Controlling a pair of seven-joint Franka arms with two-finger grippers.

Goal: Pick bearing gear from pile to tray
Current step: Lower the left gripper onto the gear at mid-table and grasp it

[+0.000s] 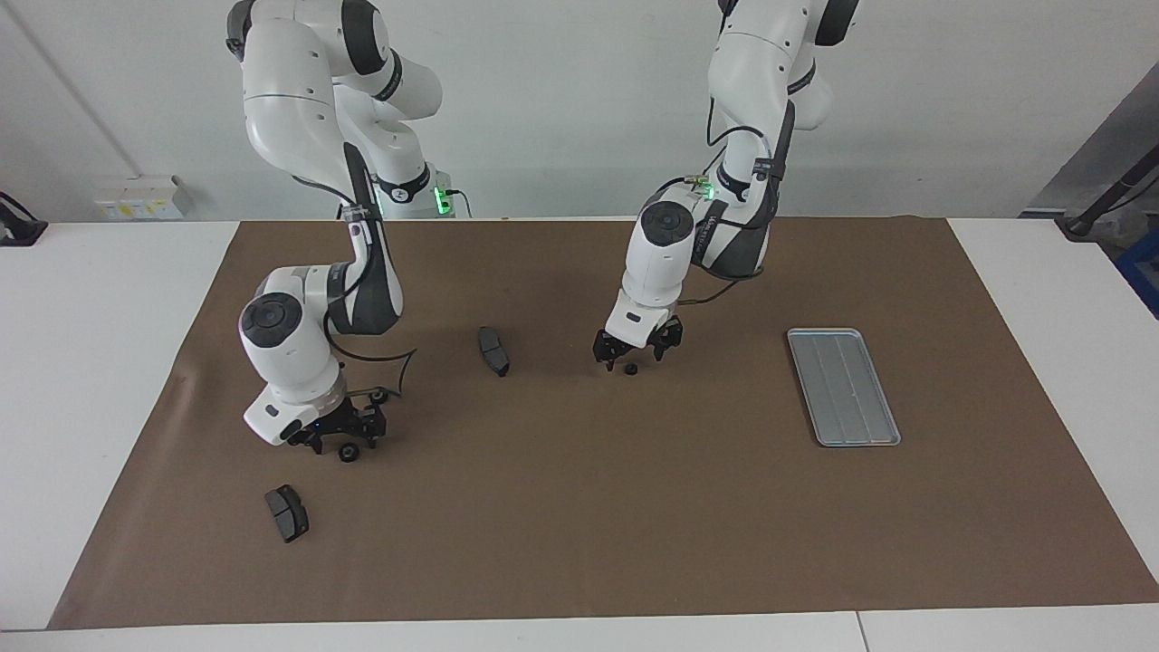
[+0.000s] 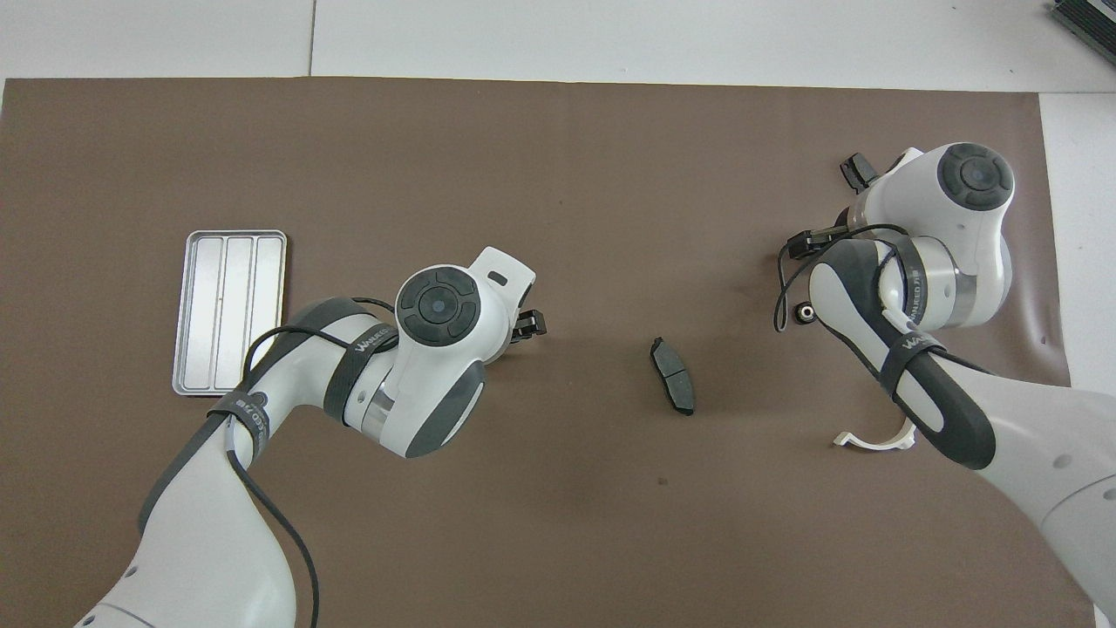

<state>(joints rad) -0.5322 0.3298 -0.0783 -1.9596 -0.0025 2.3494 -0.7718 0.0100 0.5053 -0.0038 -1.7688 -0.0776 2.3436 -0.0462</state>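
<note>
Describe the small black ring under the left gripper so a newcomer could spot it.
Start at the silver tray on the brown mat. Toward the mat's middle, the left gripper hangs low. The small black ring sits beneath its fingertips, rounder and far smaller than the grey pad beside it.

A brown mat (image 1: 579, 507) lies spread flat under my work, covering most of the white bench (image 1: 100, 362), whose bare surface shows at both ends and along the edge away from me. A white wall (image 1: 561, 109) rises at my back. A small pale box (image 1: 140, 197) sits against it at my right arm's end. A dark stand (image 1: 1100, 204) leans in at my left arm's end.
</note>
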